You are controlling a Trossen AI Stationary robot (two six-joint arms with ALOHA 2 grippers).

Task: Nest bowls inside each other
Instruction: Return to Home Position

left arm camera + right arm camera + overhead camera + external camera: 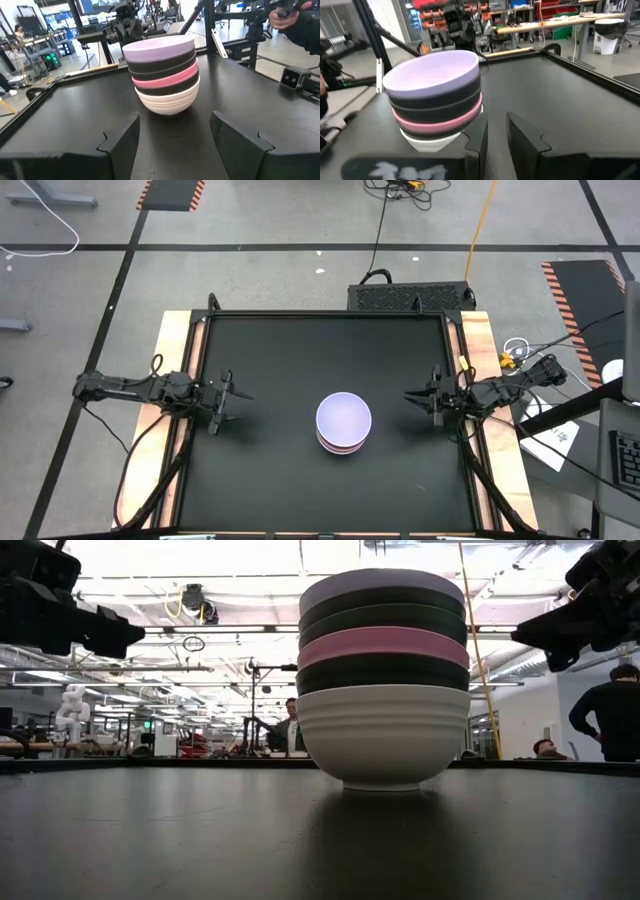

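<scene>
Low view: bowls nested six high on worktop; light, stiff, slick plastic, likely best pinched at rim. Left pincer spread, right pincer barely parted, both empty.

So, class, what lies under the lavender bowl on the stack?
Under the lavender bowl show rims of two black bowls, a pink bowl, another black bowl, then the white bowl. Their insides are covered.
</scene>
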